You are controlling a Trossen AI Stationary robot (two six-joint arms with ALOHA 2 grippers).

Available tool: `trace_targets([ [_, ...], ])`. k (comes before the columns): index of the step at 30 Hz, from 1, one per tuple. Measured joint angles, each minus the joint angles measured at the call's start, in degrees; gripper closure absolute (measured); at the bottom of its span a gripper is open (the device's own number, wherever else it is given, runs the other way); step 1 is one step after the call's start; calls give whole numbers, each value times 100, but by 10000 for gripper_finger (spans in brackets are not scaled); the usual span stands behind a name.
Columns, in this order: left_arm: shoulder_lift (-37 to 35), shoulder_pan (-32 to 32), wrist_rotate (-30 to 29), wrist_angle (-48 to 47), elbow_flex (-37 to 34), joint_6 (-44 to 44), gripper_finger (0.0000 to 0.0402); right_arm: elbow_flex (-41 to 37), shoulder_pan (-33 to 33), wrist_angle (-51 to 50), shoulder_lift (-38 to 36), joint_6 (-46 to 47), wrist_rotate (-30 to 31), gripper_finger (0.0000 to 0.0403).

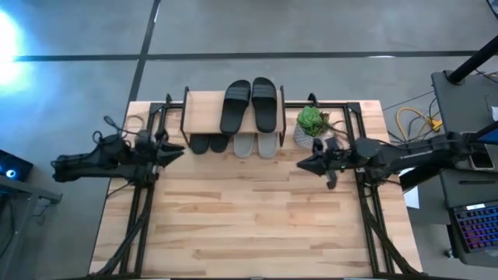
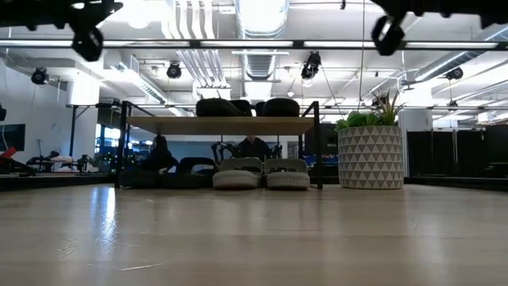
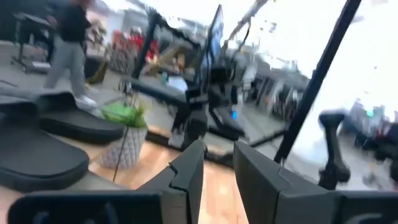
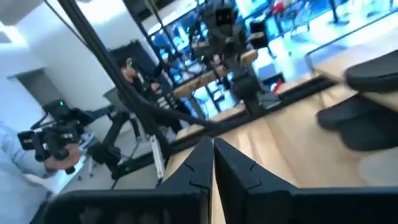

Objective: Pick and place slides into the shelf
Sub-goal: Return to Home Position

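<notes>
Since all six slides (image 1: 235, 106) are already at the shelf (image 1: 204, 113), nothing is left to carry. One black pair lies on the plank top. A second black pair (image 1: 210, 144) and the grey pair (image 1: 256, 145) stand side by side beneath it, their ends poking out from under the plank onto the table (image 1: 249, 225). The left gripper (image 1: 179, 148) hovers just off the shelf's left front corner, empty, with its fingers a little apart. The right gripper (image 1: 300, 165) hangs to the right of the shelf, near the potted plant (image 1: 311, 122), empty, with its fingers pressed together. To get home cleanly, I judge each arm should draw straight back toward its own side, well above the wood, and the right arm should mind the plant's leaves and the shelf's black frame. No brand, label or writing is legible on the slides, the pot or the shelf.
</notes>
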Motion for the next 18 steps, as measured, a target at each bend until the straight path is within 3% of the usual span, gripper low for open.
trace_targets([
  [6, -1077, 0, -252, -1080, -155, -43, 326, -829, 5, -231, -1470, -281, 280, 394],
  [9, -1008, 0, -686, -1811, -10, -91, 326, -1233, -3, -326, -2159, -303, 630, 394],
  [18, -1014, 0, -1082, -1685, -229, -502, 327, -2209, -1, -280, -3897, -697, 605, 394],
])
